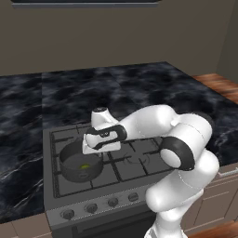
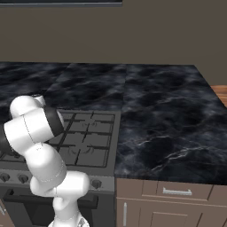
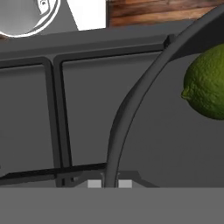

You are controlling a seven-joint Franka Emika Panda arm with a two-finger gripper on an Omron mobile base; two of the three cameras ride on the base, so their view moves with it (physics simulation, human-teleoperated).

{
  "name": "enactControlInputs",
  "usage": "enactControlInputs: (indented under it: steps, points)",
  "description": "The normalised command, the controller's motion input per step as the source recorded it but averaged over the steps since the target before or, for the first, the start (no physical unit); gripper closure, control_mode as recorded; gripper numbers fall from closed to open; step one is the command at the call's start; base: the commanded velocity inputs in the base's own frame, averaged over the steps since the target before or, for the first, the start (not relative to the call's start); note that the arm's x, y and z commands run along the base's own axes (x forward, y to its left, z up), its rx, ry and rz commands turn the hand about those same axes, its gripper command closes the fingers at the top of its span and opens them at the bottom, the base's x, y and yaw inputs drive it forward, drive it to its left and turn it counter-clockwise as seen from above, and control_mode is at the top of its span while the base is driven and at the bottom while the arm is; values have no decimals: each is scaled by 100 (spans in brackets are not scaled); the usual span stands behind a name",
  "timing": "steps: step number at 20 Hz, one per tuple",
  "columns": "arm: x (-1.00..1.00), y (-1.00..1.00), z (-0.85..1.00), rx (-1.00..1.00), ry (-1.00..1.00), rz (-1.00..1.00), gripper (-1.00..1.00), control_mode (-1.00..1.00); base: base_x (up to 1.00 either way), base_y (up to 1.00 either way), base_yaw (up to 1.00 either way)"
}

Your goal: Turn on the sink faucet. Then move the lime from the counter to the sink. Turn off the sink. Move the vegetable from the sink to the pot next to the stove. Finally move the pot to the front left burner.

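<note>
From the left base view I can see the pot (image 1: 80,165) sitting on the stove (image 1: 69,200), on the black grate at the front left, with the little lime (image 1: 85,166) lying on its floor. The right base view shows the stove (image 2: 84,142) from its other side, next to a wide stretch of black counter (image 2: 168,119), but the white arm blocks the pot there. The hand view is very close: the pot's thin rim (image 3: 131,100) curves up the middle, the bumpy green lime (image 3: 208,83) sits inside at the right, and the grate bars (image 3: 57,113) run on the left. The gripper (image 3: 110,184) has its two jaws squeezed together on that rim. The arm bends over like an elbow, and the hand reaches down to the pot's back edge. The other burners are bare, and the counter lies open behind and to the right.
</note>
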Motion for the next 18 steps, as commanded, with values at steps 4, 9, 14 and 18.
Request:
enactControlInputs:
  steps: [4,9,14,18]
  points:
    - [-5,-1,0,0,0,-2,100,-100,0,0,0]
    - [8,-4,0,0,0,-2,-100,-100,0,0,0]
    - [1,-11,13,0,0,0,-100,-100,0,0,0]
    - [0,0,30,0,0,-1,-100,-100,0,0,0]
